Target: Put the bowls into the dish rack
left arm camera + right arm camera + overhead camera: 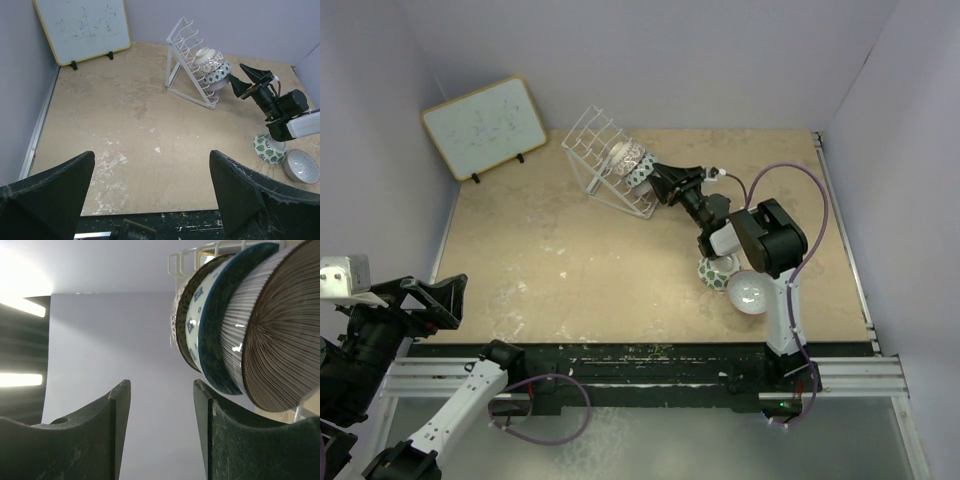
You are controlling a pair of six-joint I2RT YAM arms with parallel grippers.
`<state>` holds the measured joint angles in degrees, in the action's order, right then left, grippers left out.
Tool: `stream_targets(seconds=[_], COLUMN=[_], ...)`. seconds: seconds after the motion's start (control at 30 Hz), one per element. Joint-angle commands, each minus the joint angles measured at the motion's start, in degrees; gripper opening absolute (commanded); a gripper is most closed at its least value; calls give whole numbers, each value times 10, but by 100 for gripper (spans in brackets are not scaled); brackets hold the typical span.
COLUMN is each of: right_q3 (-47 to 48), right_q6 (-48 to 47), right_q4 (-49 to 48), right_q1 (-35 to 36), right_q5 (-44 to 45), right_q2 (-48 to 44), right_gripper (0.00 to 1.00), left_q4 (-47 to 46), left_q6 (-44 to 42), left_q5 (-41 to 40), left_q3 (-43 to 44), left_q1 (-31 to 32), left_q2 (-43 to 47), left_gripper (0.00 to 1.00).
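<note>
Check the right gripper point(161, 390) first. Its jaws are released, with open space between the two fingers point(117, 430) and nothing held.

In the wrist view, three bowls stand on edge just ahead of these jaws and off to their right, touching neither finger. Nearest the jaws is the brown-and-white bowl point(280, 340), then the blue bowl point(220, 325), then a third bowl point(181, 310) whose colour you cannot confirm from this view. All three sit in the dish rack point(592, 140), and its white wire shows above them.

Behind these jaws, back along the right arm point(770, 240), two bowls rest on the table point(570, 260), the pale one upright and the green-and-white one upside down. The green-and-white bowl point(712, 272) is partly hidden under the arm. The pale bowl point(748, 292) lies just beside it; you cannot tell whether they touch.

Now check the left gripper point(151, 160). Its jaws are released and spread wide, with nothing between them. The rack lies well ahead of these jaws and to their right, well apart from them. The whiteboard point(82, 27) stands ahead of them and to their left.
</note>
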<state>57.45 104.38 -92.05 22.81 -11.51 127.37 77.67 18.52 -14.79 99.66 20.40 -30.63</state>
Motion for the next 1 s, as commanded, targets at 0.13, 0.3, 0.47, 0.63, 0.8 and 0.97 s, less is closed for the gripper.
stream_targets(seconds=[0.13, 0.3, 0.47, 0.63, 0.8, 0.97], right_q3=[-42, -56, -87, -125, -171, -156], right_q6=[-17, -24, -46, -93, -199, -419], right_q4=[-181, -177, -148, -46, 181, 632], right_q1=[-4, -4, -4, -4, -4, -1], right_q5=[-9, -18, -27, -56, -89, -20], right_q2=[-60, -93, -152, -245, -392, -609], right_gripper=[56, 56, 56, 56, 57, 61], left_q4=[-13, -12, -12, -14, -18, -23], left_q6=[9, 8, 9, 9, 11, 11], left_q5=[2, 0, -1, 1, 8, 18], left_q3=[11, 9, 8, 5, -1, -6], left_q1=[4, 4, 4, 5, 5, 5], left_q2=[-1, 0, 2, 1, 2, 2], left_gripper=[99, 99, 99, 99, 99, 99])
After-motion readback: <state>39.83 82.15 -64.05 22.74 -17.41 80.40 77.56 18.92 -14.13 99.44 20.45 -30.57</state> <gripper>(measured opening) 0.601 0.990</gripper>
